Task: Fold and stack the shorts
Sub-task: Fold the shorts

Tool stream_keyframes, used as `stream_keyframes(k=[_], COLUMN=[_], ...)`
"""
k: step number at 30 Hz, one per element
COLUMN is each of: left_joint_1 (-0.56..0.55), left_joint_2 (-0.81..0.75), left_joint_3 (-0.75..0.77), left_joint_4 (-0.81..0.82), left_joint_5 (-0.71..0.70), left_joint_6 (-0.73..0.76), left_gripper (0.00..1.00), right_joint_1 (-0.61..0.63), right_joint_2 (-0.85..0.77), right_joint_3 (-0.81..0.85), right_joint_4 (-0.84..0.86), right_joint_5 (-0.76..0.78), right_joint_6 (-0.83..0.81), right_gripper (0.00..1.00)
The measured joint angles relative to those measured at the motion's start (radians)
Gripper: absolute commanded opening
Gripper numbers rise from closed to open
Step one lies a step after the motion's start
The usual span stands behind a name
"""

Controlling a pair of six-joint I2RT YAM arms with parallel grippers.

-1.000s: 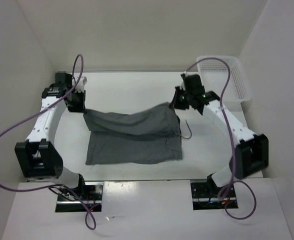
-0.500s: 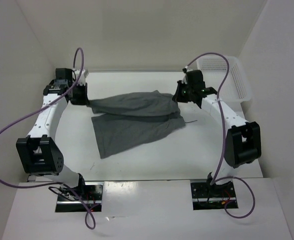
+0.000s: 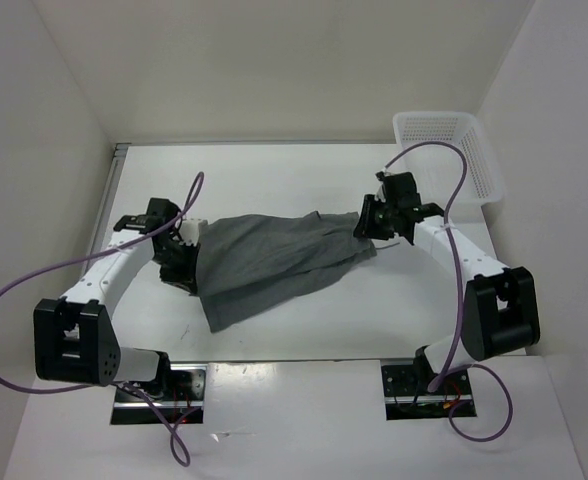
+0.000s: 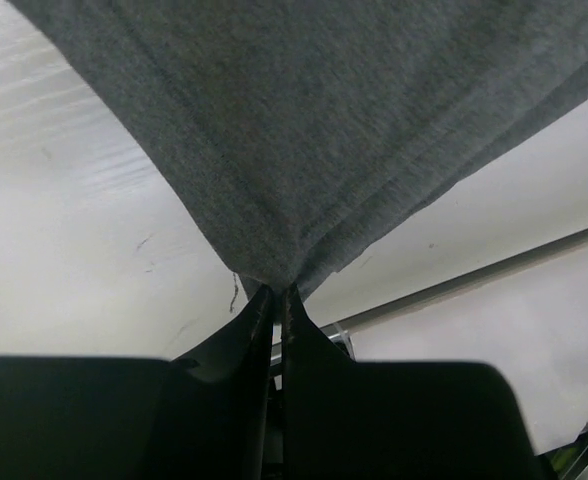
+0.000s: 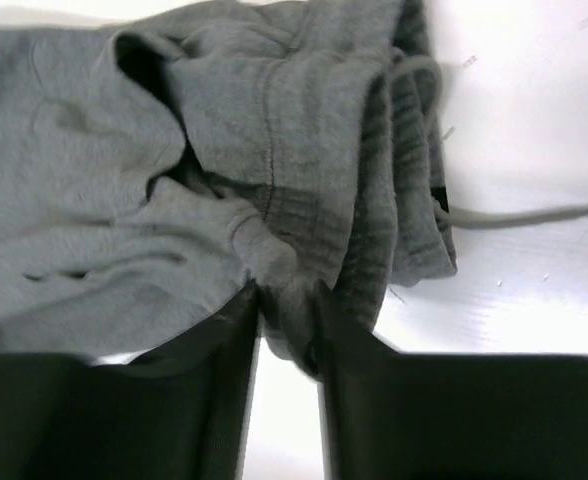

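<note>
My left tool (image 4: 274, 296) is pressed together on a corner of the shorts (image 3: 274, 258), and my right tool (image 5: 284, 300) pinches bunched waistband cloth at the opposite end. The garment lies between them on the tabletop (image 3: 274, 175), with its long axis running left to right and the loose part spreading toward me, nearer the left arm. I judge the coming fold turns on that span. The white basket (image 3: 452, 150) sits well apart behind the right arm, out of the way.
</note>
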Motion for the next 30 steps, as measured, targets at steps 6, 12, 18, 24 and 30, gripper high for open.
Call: stream_keyframes(k=[6,12,18,24,30], left_joint_1=[-0.073,-0.093,-0.11,-0.138,-0.149], left_joint_2=[0.006,0.012,0.015,0.041,0.053], left_joint_3=[-0.006,-0.02,-0.032,-0.037,-0.045], left_joint_4=[-0.003,-0.002,0.001,0.012,0.025], left_joint_5=[-0.006,-0.025,-0.038,-0.045,-0.056], left_joint_6=[0.0,0.0,0.0,0.0,0.0], left_gripper=[0.1,0.1,0.1,0.1,0.07], right_joint_1=[-0.083,-0.101,-0.101,-0.07,-0.054], right_joint_2=[-0.01,-0.102,-0.002,0.076,0.072], right_joint_3=[-0.037,-0.068,-0.045,-0.056,-0.094], right_joint_4=[-0.028,-0.02,0.004,-0.002,-0.011], right_joint_5=[-0.049,-0.103,-0.151,-0.165,-0.136], right_joint_6=[0.017,0.054,0.093,0.123,0.149], right_gripper=[0.68,0.7,0.64,0.11,0.0])
